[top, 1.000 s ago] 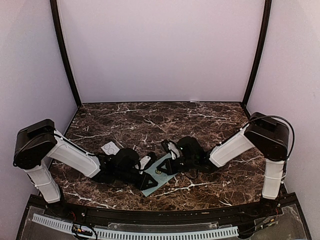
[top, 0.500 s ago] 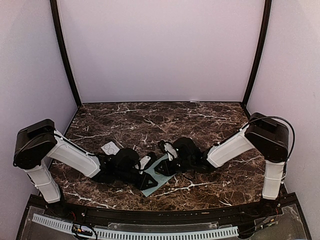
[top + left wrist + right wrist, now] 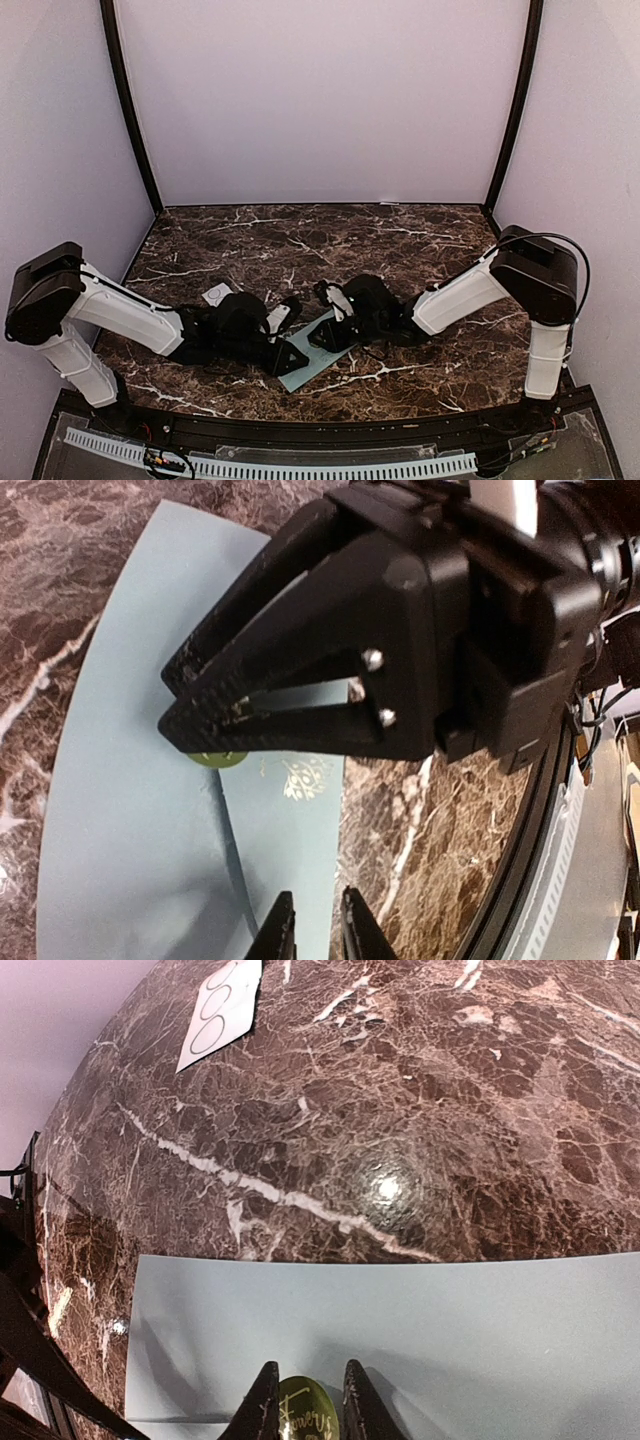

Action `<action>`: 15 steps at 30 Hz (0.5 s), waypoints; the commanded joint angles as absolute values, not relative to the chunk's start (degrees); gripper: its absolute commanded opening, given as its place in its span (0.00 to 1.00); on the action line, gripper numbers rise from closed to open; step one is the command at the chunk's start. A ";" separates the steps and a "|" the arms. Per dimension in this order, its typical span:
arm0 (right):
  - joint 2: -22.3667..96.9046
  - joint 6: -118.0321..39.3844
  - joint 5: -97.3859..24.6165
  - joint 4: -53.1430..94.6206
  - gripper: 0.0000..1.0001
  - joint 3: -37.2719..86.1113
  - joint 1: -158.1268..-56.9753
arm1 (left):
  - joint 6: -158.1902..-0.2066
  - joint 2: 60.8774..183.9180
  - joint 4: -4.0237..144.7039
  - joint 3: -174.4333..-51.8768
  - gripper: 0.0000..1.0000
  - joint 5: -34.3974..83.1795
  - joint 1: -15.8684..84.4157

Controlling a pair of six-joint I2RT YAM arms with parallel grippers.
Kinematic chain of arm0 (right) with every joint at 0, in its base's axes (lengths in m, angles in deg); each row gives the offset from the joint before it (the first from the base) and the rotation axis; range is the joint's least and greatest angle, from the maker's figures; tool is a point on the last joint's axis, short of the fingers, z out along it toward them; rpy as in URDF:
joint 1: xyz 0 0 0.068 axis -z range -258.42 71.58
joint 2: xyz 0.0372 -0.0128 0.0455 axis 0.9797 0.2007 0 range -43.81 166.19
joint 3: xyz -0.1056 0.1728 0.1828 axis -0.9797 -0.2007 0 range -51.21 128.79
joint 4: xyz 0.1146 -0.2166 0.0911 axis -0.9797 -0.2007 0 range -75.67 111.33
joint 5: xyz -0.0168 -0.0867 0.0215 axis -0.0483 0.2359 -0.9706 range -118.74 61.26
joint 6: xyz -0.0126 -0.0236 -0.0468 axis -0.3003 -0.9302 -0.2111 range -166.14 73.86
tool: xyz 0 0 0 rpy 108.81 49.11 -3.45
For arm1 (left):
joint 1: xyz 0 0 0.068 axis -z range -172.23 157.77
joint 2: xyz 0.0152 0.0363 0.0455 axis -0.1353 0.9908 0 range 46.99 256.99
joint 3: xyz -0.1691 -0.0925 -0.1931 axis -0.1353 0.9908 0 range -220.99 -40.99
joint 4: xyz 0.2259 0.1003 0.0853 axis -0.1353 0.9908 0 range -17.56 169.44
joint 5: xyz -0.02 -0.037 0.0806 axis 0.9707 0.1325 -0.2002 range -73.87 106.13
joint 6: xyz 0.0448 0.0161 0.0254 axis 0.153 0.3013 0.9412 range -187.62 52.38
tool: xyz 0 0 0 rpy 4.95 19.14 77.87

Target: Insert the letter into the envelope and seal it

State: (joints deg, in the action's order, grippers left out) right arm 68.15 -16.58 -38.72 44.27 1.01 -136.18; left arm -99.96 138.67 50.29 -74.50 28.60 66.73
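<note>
Top: one envelope [image 3: 312,366] lies flat near the table's [image 3: 300,240] front edge, with open marble beyond it and one strip [image 3: 220,296] to its far left.

Left wrist: the envelope is pale blue. The left gripper [image 3: 315,935] stands a slit apart at its edge; whether it grips, I cannot tell.

Right wrist: the right gripper [image 3: 307,1398], slightly parted, straddles the envelope's one seal [image 3: 303,1415] and holds nothing.

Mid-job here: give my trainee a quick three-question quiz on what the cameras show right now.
1. True or false: the white strip with circles lies apart from the envelope.
2. In the right wrist view, what shows between the fingertips of the right gripper? A) a round green sticker B) a folded letter C) a pen
3. Fill in: the envelope lies flat on the ___-patterned table.

Key: 1 true; 2 A; 3 marble.
</note>
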 commanded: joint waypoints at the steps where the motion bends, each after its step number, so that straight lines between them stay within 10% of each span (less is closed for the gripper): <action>1: 69.64 -16.95 -36.47 40.07 0.20 1.32 -136.43 | -103.40 135.36 50.67 -75.07 0.15 25.33 66.10; 15: 70.08 -17.03 -37.12 40.22 0.19 1.60 -136.47 | -106.97 143.20 43.62 -78.94 0.04 22.06 65.04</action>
